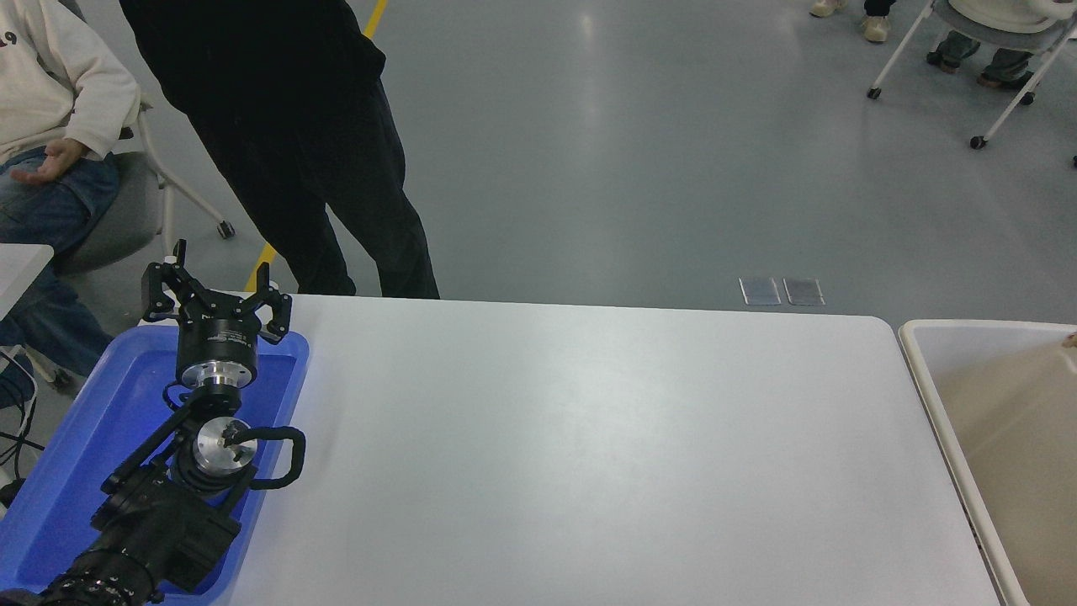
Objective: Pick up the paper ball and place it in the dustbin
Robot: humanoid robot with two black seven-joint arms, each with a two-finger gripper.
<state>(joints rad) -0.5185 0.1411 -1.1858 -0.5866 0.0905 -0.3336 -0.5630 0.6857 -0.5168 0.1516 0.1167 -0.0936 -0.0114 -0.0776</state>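
Observation:
The dustbin, a large cream bin with a pale rounded rim, stands off the table's right end and is cut off by the picture's right edge. A tiny tan-brown speck shows at the right edge over the bin's inside; I cannot tell whether it is the paper ball. No paper ball lies on the white table. My left gripper is open and empty, parked at the lower left above the blue tray. My right arm is out of view.
A shallow blue plastic tray sits at the table's left end under the left arm. A person in black stands at the far left edge of the table. Another person sits at the far left. Chairs stand at the top right.

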